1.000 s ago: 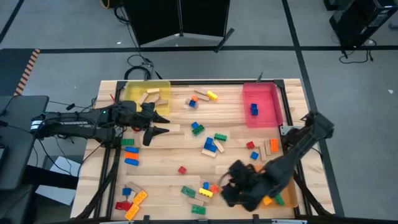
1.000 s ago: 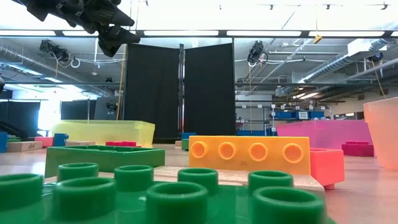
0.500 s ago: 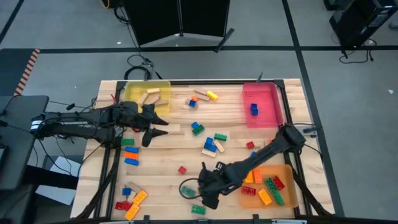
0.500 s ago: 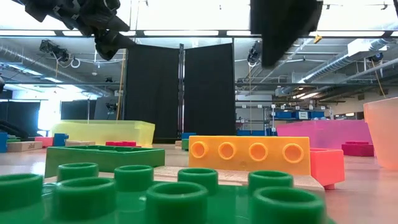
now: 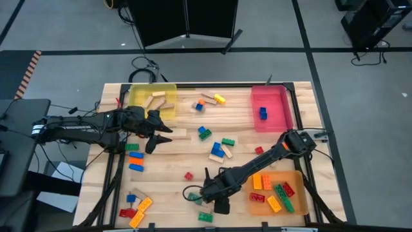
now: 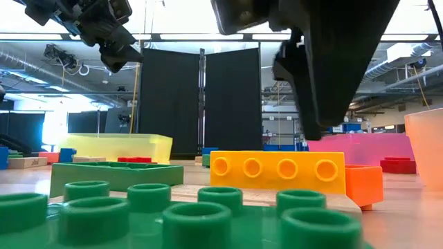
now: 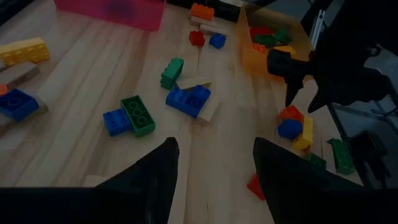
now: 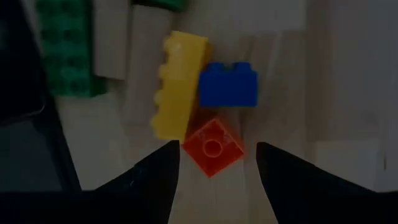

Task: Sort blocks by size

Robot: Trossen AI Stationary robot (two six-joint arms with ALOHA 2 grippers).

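From above, the blocks [image 5: 212,151] are seen scattered over the wooden table [image 5: 174,180], some already lying in the yellow tray [image 5: 138,96], pink tray [image 5: 270,109] and orange tray [image 5: 273,193]. The right pincer [image 5: 215,201] is lowered near the table's front edge; the left pincer [image 5: 162,136] is held near the yellow tray. At table height, an orange brick [image 6: 277,173] is seen under the right arm. In the left wrist view, the left pincer [image 7: 211,163] is seen parted and empty. In the right wrist view, the right pincer [image 8: 217,163] is spread, empty, over a small red brick [image 8: 212,147] touching a yellow brick [image 8: 177,84] and a blue brick [image 8: 228,84].
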